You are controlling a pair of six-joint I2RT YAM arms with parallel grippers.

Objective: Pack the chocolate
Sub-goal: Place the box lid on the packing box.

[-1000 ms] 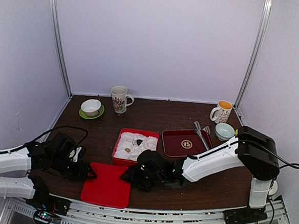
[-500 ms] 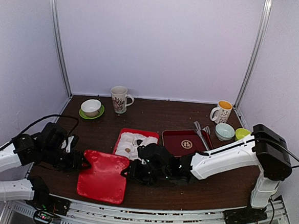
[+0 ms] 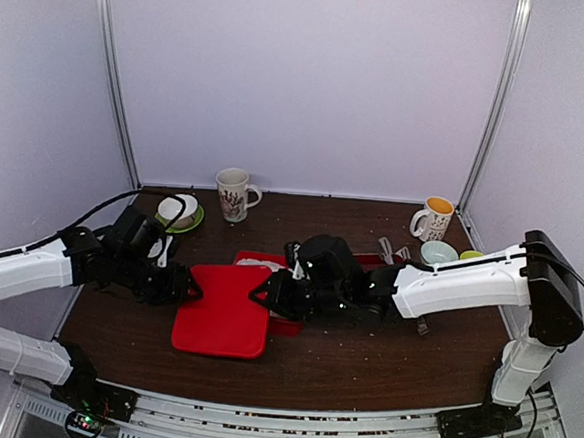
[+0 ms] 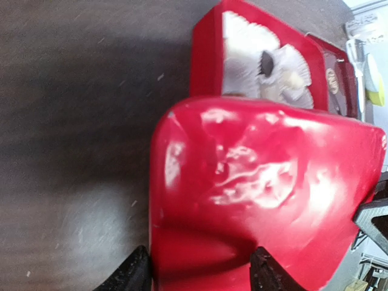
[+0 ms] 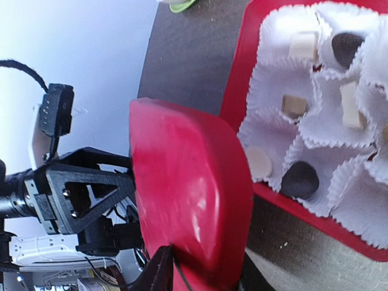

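Red box (image 5: 238, 85) sits mid-table (image 3: 362, 359) and is open. It holds a white moulded insert (image 5: 285, 79) of frilled cups. The chocolate (image 5: 302, 44) is in those cups, one piece per cup where filled. The right wrist view shows:
- three cream blocks
- one pale round disc (image 5: 259, 162)
- two brown lumps (image 5: 300, 179)

Some cups look bare. The top view hides most of the box, so the full count is unclear.

Red lid (image 3: 223, 314) is off the table and held roughly flat. Its far edge overlaps the near part of the box. Left gripper (image 3: 189, 290) has its jaws closing on the lid's left edge. Right gripper (image 3: 258, 299) has its jaws pinched on the lid's right edge. The two face each other across the lid.

Orientation:
- The lid's long axis runs near-to-far in the top view, glossy face up.
- One cream block (image 5: 348, 104) is oblong and lies along its cup. The other pieces are cubes or lumps with no clear axis or heading.

Other containers:
- A patterned mug (image 3: 235, 193) is at the back, contents not visible.
- A white bowl (image 3: 177, 209) on a green saucer is at back left, partly behind the left arm.
- A mug with an orange inside (image 3: 434, 219) is at back right.
- A pale bowl (image 3: 438, 252) is just in front of it.
- A dark red tray (image 3: 381, 259) is behind the right arm, mostly hidden.
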